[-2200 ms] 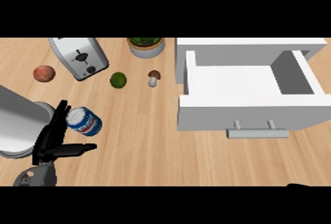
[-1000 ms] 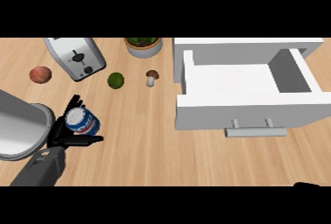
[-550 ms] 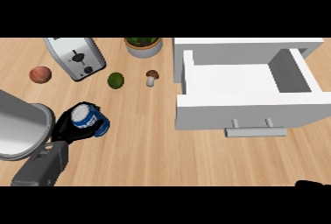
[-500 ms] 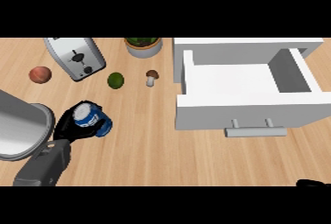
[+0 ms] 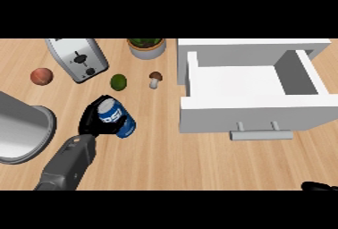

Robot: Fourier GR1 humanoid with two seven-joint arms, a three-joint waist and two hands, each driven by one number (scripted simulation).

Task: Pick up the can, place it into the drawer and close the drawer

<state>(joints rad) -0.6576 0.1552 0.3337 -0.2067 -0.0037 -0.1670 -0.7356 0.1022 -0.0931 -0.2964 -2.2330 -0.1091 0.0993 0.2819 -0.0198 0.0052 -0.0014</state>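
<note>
The left hand (image 5: 94, 120) has its fingers curled round the can (image 5: 113, 118), a blue-and-white can that sits tilted in the grasp, its pale top pointing up and away from the forearm, so it looks lifted off the bench (image 5: 198, 161) rather than standing on it. The can is well to the left of the drawer (image 5: 251, 91), which is pulled open with its white floor bare and its handle (image 5: 260, 133) facing the near edge, ready to take something dropped in from above. Holding the can from the side makes sense here: it leaves the can's far side clear, so the can can be carried over the drawer's front wall and lowered inside. Judging by this, the pickup looks done and the carry to the right is the step in hand; placing and closing are not yet done. Other things sit to the left of the drawer: a mushroom (image 5: 156, 78) just beside its left wall, a green avocado (image 5: 118, 82) next to that, a toaster (image 5: 78, 58) and a reddish apple (image 5: 42, 75) farther left, a potted plant (image 5: 146, 46) near the drawer's back corner, and a grey metal pot (image 5: 20, 132) farthest left. The right hand (image 5: 320, 186) barely shows below the drawer's right end; I cannot tell how its fingers stand.
</note>
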